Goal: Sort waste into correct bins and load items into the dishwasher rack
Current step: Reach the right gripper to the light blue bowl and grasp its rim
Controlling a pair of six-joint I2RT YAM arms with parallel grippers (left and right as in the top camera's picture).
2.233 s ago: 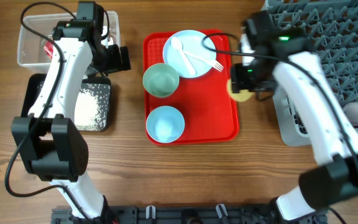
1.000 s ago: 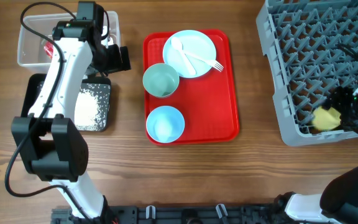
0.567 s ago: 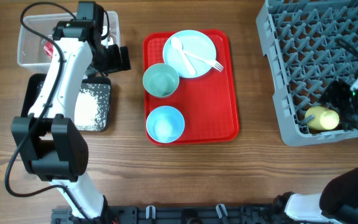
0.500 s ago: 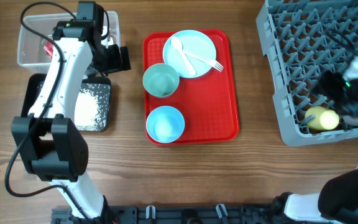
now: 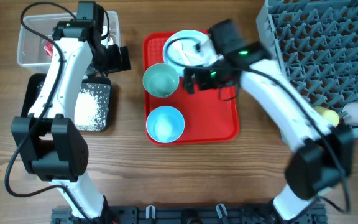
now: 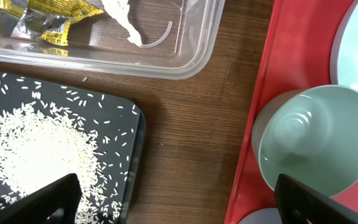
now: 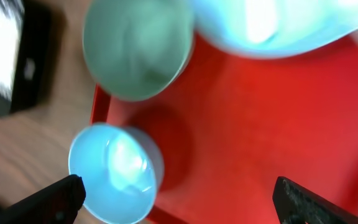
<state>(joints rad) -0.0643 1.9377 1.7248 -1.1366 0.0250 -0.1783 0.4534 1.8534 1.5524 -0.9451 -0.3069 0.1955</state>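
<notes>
Where right arm crosses red tray, plate half-hidden.

Left arm: white tube links, black joint housings, a black cable looping at 11 o'clock.
Right arm: same white and black, a small green light near the wrist.
Fingers: black, blunt tips in both wrist views' lower corners.
Base: black rail at 6 o'clock.
</notes>
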